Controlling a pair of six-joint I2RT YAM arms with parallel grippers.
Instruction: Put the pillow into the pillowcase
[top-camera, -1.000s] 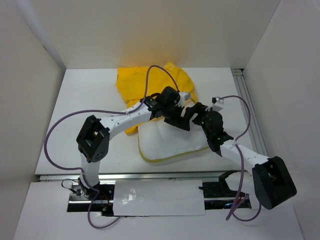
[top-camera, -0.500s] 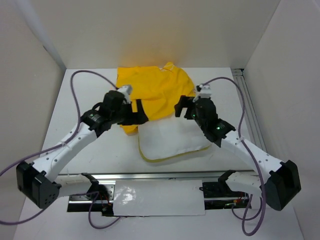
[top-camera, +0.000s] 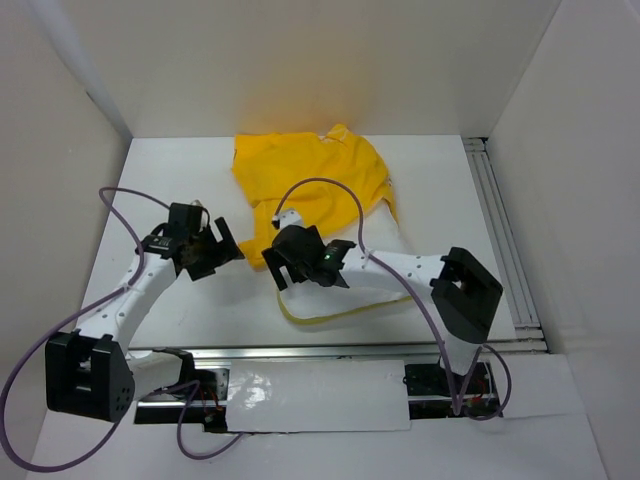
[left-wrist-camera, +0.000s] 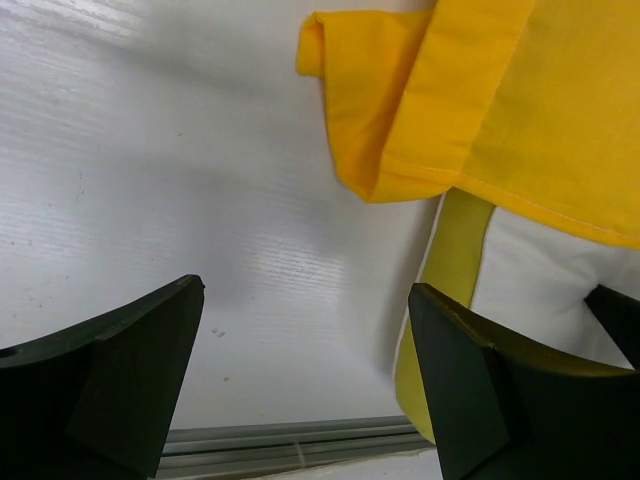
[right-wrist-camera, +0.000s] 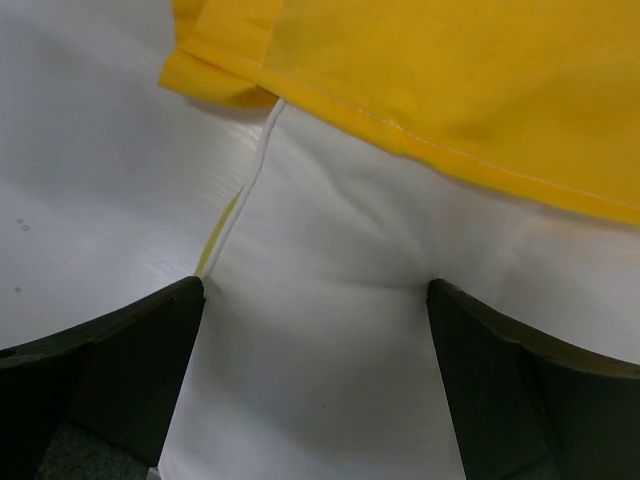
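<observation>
Gripper on my right (right-wrist-camera: 315, 320) stands wide over the pillow (top-camera: 340, 300); my left gripper (left-wrist-camera: 305, 335), wide too, hangs at its 9 o'clock. The pillowcase (top-camera: 310, 175) covers the pillow's 12 o'clock end.

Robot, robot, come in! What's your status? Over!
Left gripper open, over table. Right gripper open, over pillow. Pillowcase overlaps pillow's far end. Nothing in the way.

White table (top-camera: 180, 180) — plain white walls (top-camera: 300, 60) around.
</observation>
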